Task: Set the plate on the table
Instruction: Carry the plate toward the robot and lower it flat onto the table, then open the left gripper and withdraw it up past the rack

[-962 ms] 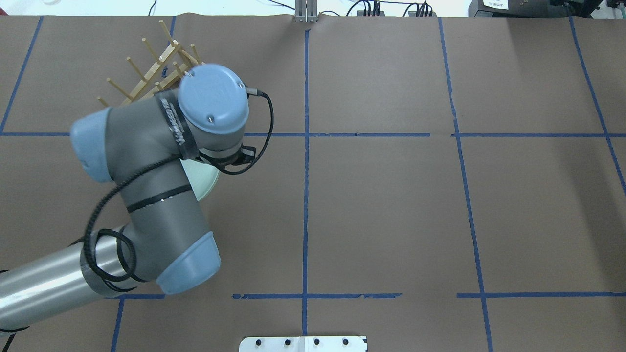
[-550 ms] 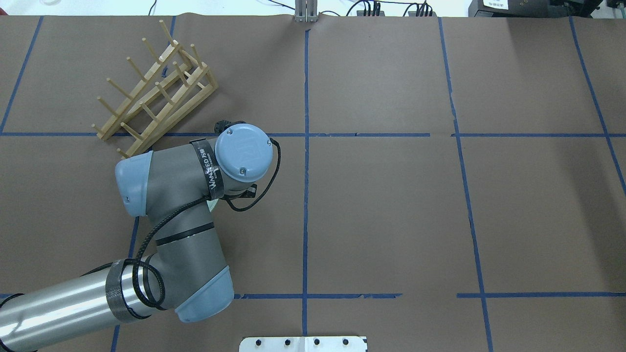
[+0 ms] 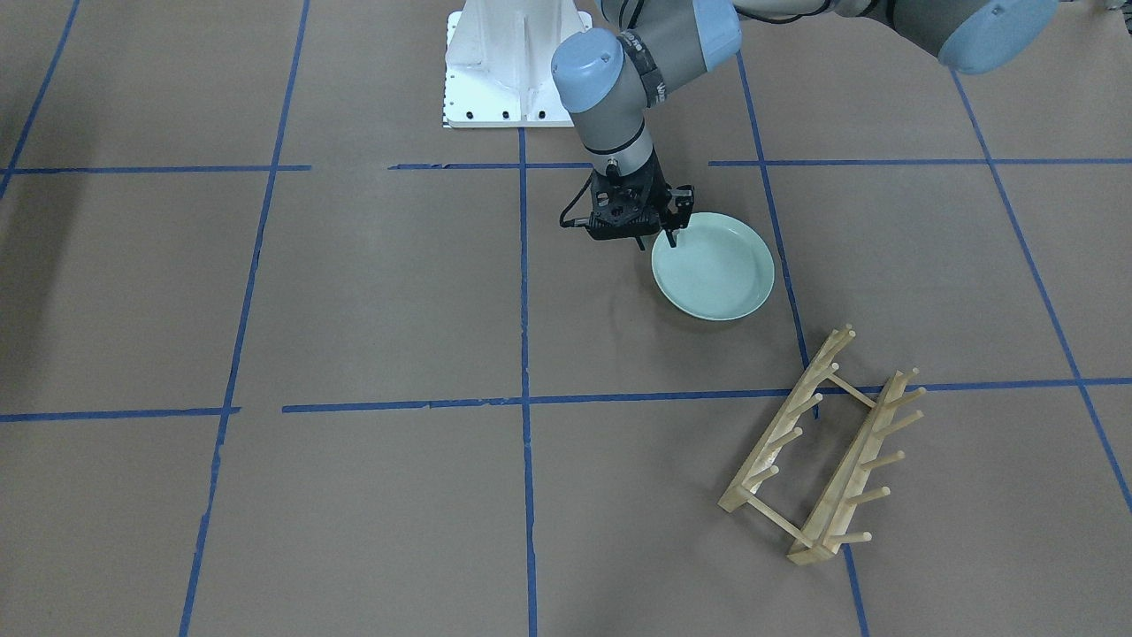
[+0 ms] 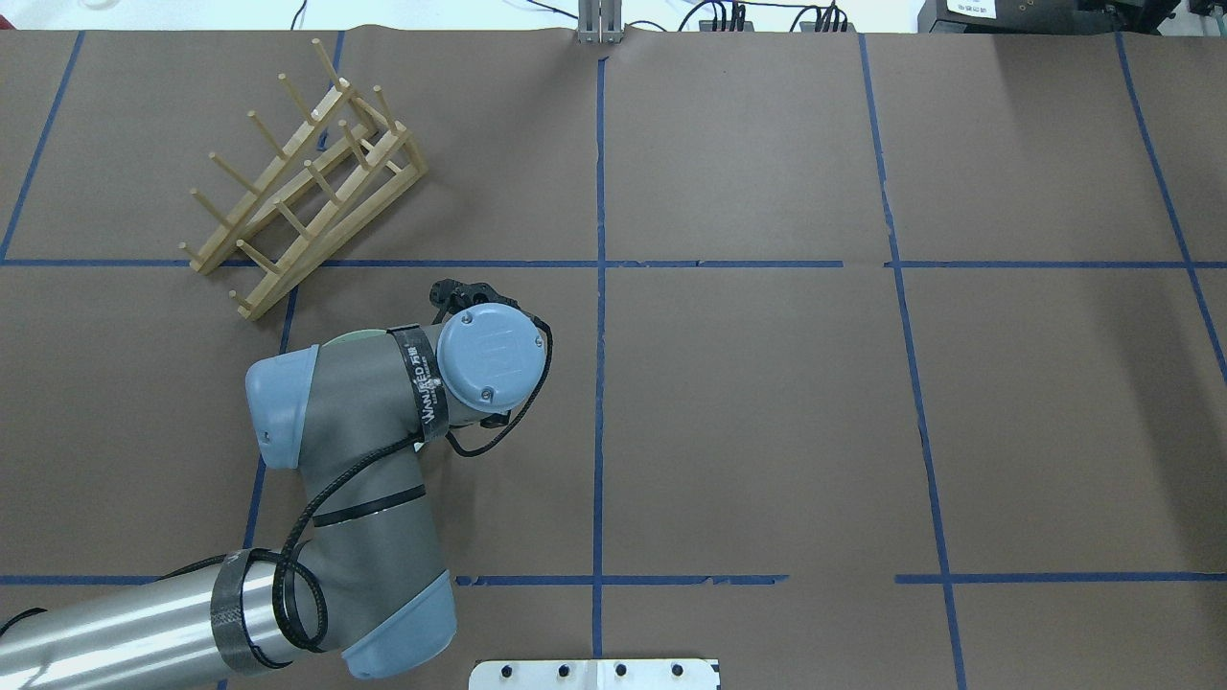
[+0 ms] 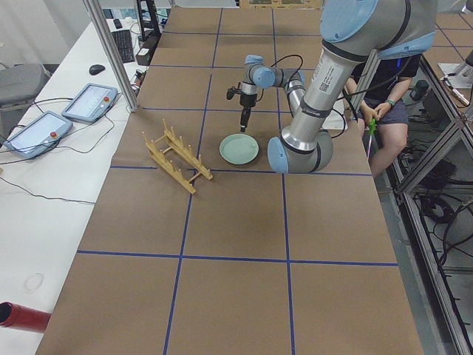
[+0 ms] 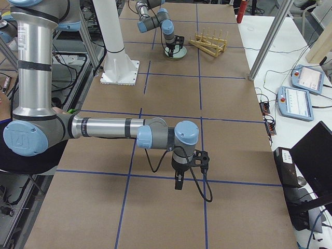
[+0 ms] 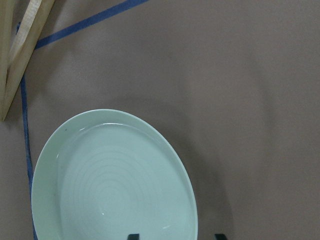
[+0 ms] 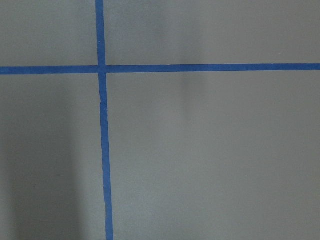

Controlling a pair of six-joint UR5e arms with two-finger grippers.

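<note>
The pale mint-green plate [image 3: 713, 265] lies flat on the brown paper table [image 3: 354, 292], close to the wooden rack. My left gripper [image 3: 656, 239] slants down at the plate's rim on the robot's side. In the left wrist view the plate [image 7: 110, 185] fills the lower left, and the left gripper [image 7: 175, 236] is open with its two tips on either side of the rim. In the overhead view the left arm hides almost all of the plate [image 4: 359, 335]. My right gripper [image 6: 178, 184] hangs over bare table far from the plate; I cannot tell whether it is open or shut.
The light wooden peg rack [image 3: 822, 447] stands empty beside the plate, farther from the robot; it also shows in the overhead view [image 4: 302, 187]. The white robot base [image 3: 513, 62] is at the table's robot-side edge. A seated person [image 5: 384, 96] is beyond the table.
The left wrist moved away from the rack, toward the robot and down. The plate, earlier tilted under the wrist, now lies flat on the table.
</note>
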